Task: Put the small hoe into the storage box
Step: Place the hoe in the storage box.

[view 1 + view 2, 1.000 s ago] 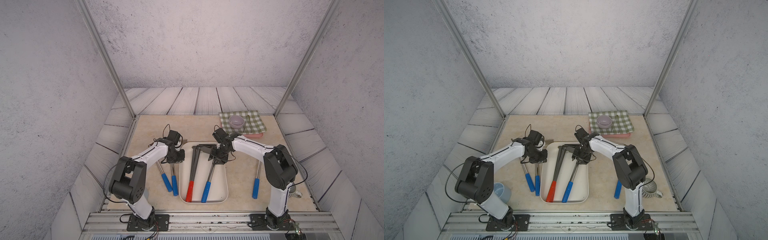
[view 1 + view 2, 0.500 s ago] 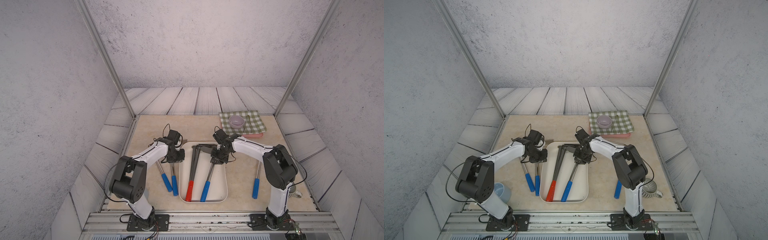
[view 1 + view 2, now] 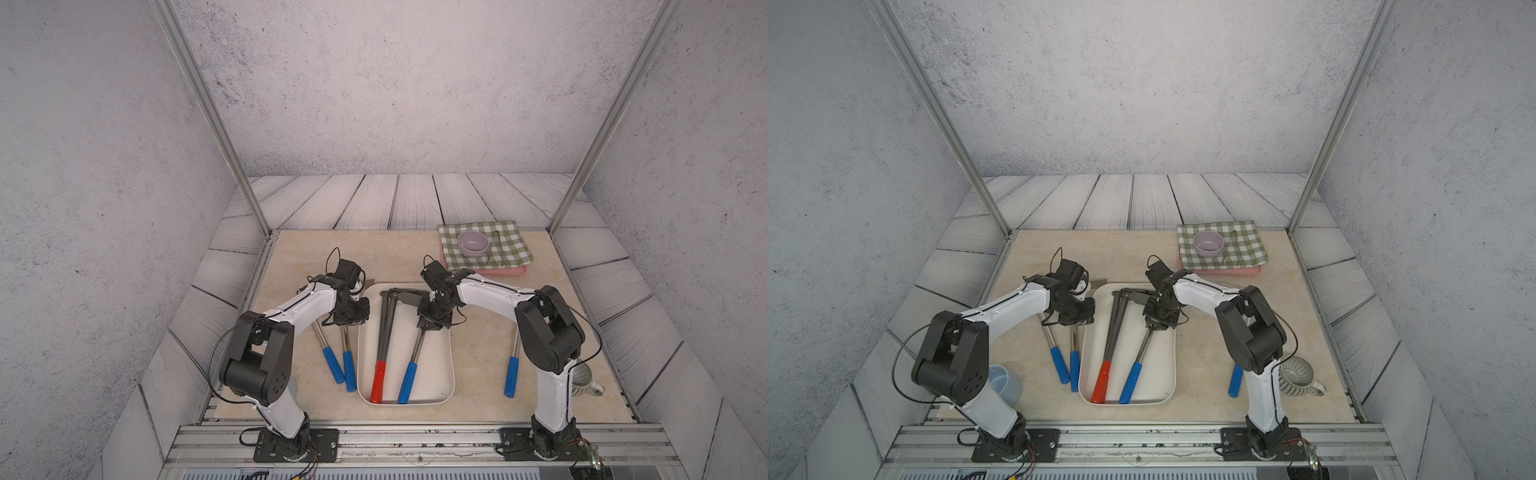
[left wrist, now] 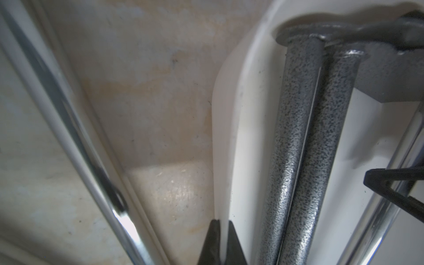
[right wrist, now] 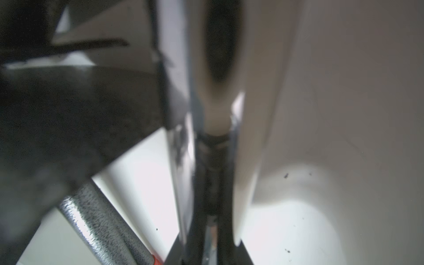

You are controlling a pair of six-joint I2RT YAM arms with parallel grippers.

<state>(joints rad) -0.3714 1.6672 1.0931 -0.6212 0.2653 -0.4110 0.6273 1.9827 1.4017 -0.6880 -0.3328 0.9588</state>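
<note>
Lab robot cell: aluminium frame posts (image 3: 208,104), grey backdrop panels (image 3: 395,83), slotted base rail (image 3: 415,440).

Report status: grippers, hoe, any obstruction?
Left gripper shut on storage box rim. Right gripper shut on small hoe shaft; hoe lies inside the box. Red-handled tool beside it, nothing blocking.

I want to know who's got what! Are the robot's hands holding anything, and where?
The right hand grips the small hoe by its metal shaft, near the head. The left hand pinches the storage box by its rim.
</note>
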